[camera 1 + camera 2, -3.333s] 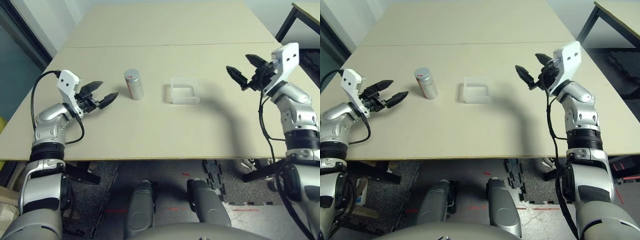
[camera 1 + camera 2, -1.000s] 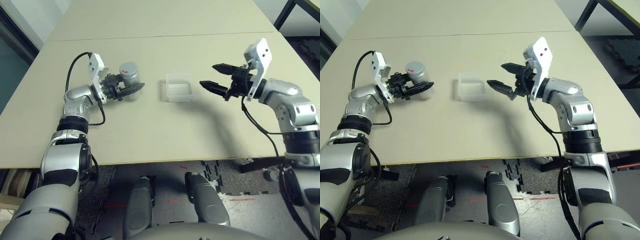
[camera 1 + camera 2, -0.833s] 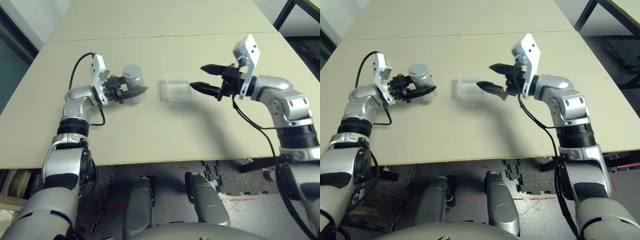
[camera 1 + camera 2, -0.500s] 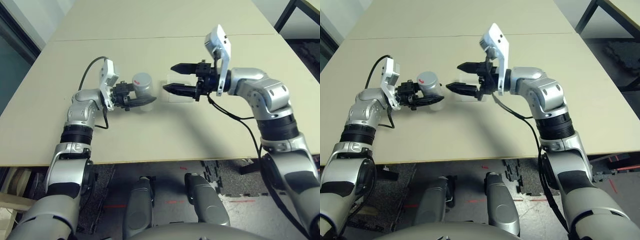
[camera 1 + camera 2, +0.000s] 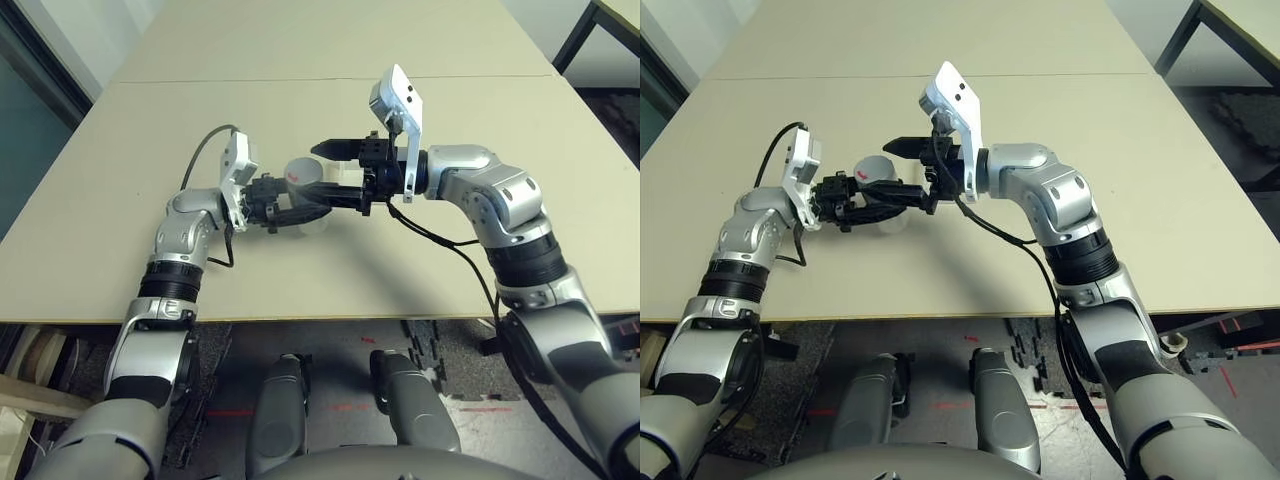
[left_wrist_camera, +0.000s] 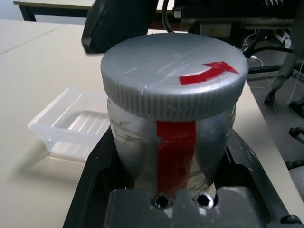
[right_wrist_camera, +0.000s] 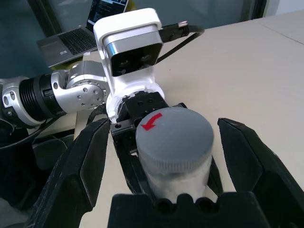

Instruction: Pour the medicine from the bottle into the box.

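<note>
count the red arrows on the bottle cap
1. A single red arrow lies on top of the grey cap, near its edge. A separate red stripe runs down the bottle; its far side is hidden.

— Any writing to read?
— No words or numbers. The cap (image 6: 173, 76) of the bottle (image 6: 173, 142) carries a red arrow sign, and a plain red stripe runs down the bottle's side.
— A brand?
— None readable.

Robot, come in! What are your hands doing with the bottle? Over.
Left gripper shut on the bottle, cap on. Right gripper open, fingers either side of the cap, not touching. Box on the table beyond. Nothing in the way.
</note>
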Controlling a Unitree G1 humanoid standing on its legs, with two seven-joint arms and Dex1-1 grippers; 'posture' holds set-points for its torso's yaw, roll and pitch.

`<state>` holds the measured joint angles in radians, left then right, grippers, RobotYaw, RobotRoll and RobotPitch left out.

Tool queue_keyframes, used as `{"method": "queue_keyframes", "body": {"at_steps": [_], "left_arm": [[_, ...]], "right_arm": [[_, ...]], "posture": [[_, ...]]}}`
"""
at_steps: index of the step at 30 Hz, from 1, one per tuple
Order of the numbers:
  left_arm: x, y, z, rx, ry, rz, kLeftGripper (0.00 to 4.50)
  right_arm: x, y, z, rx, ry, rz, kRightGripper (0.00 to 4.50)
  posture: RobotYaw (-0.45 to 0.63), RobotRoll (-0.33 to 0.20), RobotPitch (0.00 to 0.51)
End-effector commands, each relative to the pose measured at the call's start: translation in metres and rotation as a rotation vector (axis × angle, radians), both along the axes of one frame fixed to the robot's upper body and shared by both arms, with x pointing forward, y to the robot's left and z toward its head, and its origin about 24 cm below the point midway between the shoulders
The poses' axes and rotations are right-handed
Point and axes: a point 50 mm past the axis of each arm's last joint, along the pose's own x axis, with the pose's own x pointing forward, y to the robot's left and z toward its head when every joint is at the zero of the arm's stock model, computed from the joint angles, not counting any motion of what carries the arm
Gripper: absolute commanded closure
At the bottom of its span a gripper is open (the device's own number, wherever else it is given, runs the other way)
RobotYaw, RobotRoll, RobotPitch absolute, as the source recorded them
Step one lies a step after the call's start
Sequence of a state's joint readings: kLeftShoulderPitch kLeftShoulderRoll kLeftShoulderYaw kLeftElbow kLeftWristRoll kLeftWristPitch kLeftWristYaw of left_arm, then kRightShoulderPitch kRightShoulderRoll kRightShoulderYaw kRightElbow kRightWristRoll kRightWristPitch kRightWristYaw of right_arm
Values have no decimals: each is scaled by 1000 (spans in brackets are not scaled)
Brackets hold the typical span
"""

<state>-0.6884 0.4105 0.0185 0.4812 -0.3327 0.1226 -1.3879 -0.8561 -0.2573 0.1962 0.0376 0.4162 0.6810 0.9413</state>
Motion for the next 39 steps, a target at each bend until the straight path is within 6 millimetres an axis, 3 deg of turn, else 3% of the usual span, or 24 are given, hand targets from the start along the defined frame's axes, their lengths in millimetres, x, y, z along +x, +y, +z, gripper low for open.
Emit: {"method": "queue_keyframes", "body": {"at_steps": [1, 3, 5, 10, 16, 32, 39], "left_arm": [[-3, -3, -1, -5, 4, -21, 1933], [-4, -4, -1, -5, 6, -25, 1933], [-4, -3, -1, -7, 13, -27, 1933], [-6, -5, 0, -17, 18, -37, 1933], [-10, -8, -2, 16, 33, -101, 1933], [-23, -26, 17, -3, 51, -226, 1933], [-27, -27, 18, 2, 52, -235, 1933]], "right_arm": [[-2, 5, -5, -17, 0, 14, 0], [-1, 6, -6, -13, 9, 16, 0], [-1, 7, -6, -4, 22, 19, 375], [1, 10, -11, -3, 39, 22, 1935], [4, 12, -10, 36, 45, 56, 1934], [8, 7, -9, 101, 11, 398, 1934], [10, 9, -9, 86, 0, 413, 1934]], "posture": [[-92, 0, 133], [-89, 0, 133], [-86, 0, 133], [-69, 0, 133], [-61, 0, 132], [3, 0, 120], [5, 0, 118]]}}
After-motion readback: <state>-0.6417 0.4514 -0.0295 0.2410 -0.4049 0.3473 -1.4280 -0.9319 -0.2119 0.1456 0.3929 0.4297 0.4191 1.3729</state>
